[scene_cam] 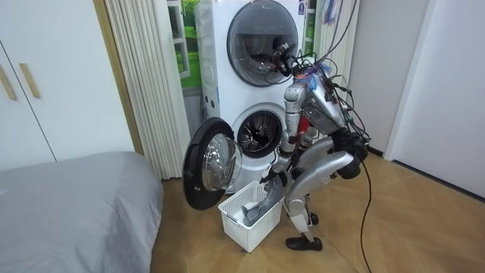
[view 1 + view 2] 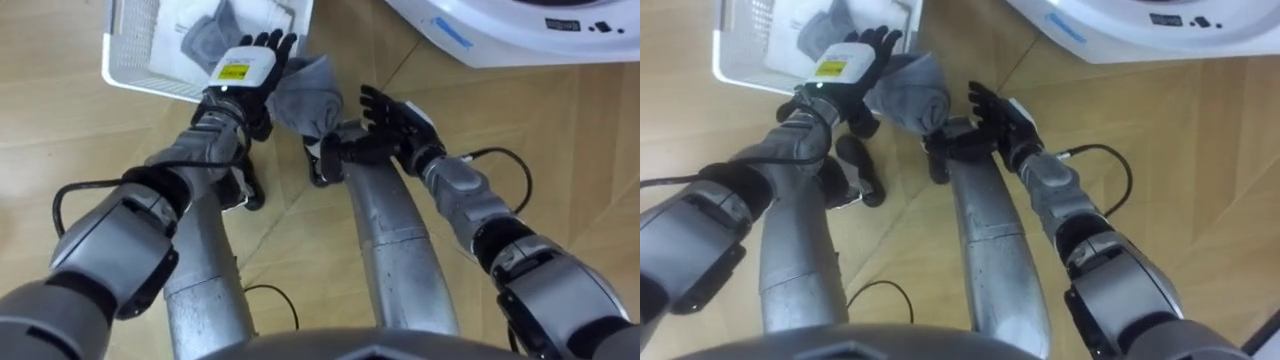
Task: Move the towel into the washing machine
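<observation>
Upper left of the frame: a white basket (image 2: 135, 45) (a grey cloth (image 2: 200, 40) lies inside). The left hand (image 2: 245, 70) is open beside the grey towel (image 2: 310, 90), top centre. The right hand (image 2: 400, 115), fingers spread, is just beside the towel. The washing machine (image 2: 520, 30) is at upper right.

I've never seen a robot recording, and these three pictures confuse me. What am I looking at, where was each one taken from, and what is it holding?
This is a two-legged humanoid robot whose arms end in fingered hands. Two pictures come from cameras in its head, looking down past its own arms; the third comes from a camera standing in the room. There the robot bends over a white basket on the wooden floor, before a washing machine whose door stands open. In the head views its left hand is open and empty by a bunched grey towel beside the basket, and its right hand is open next to the towel. More grey cloth lies in the basket.
</observation>
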Available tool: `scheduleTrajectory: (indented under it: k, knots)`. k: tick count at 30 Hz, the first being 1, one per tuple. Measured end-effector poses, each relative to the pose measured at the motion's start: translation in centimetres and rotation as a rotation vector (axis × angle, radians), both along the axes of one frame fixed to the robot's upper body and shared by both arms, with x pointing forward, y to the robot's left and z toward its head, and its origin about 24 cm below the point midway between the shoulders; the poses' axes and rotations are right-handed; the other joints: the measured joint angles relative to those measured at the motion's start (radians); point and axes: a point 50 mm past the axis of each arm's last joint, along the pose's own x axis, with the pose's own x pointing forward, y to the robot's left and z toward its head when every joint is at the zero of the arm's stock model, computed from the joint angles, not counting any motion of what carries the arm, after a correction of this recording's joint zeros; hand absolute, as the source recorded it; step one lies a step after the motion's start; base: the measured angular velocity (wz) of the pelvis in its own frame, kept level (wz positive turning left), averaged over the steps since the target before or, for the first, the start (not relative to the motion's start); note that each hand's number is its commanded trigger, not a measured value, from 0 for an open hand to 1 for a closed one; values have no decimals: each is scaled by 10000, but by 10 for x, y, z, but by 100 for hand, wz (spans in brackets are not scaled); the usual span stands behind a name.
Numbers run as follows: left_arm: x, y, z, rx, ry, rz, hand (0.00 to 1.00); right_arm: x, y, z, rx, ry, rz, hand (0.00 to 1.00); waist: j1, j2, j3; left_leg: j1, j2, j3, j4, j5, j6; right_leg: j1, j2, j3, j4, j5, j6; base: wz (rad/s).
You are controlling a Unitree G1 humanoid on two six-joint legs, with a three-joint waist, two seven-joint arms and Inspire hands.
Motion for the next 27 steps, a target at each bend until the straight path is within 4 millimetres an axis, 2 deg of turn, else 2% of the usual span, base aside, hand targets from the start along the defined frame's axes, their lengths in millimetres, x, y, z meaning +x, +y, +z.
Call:
scheduleTrajectory:
  k: [6, 7, 9, 11, 18, 22, 27]
  knots:
    - [2, -1, 3, 251, -192, -297, 0, -1, 4, 0, 145, -47, 233, 0, -214, -120, -10, -200, 55, -228, 95, -43, -73, -14, 28, -245, -49, -73, -68, 2]
    - [2, -1, 3, 283, -207, -332, 60, -1, 4, 0, 173, -40, 208, 0, -217, -124, -11, -213, 57, -241, 102, -53, -76, -14, 29, -262, -52, -82, -70, 0]
    - [1, -3, 2, 483, -254, -523, 94, -1, 4, 0, 175, -41, 202, 0, -222, -135, -11, -224, 56, -249, 103, -79, -68, -14, 27, -275, -63, -113, -56, 0]
    - [-1, -5, 0, 701, -232, -812, 100, -1, 4, 1, 176, -63, 214, 0, -258, -138, -13, -226, 30, -241, 94, -101, -44, -14, 17, -266, -65, -147, -36, 0]
    - [-4, -3, -4, 1100, -3, -1120, 100, -2, 9, 2, 76, -295, 560, 0, -558, -313, -41, -196, -4, -178, 59, -116, -13, -13, 14, -224, -71, -193, -14, 0]
    - [-3, 5, -4, 1351, 280, -1049, 100, -2, 11, 3, 69, -324, 678, 0, -629, -387, -48, -201, 14, -189, 63, -119, -8, -16, 17, -225, -69, -193, -14, 0]
    - [-1, 5, -3, 1288, 630, -954, 100, -2, 12, 2, -108, -362, 702, 0, -628, -469, -79, -188, -11, -193, 33, -121, 1, -16, -11, -215, -88, -192, -13, 0]
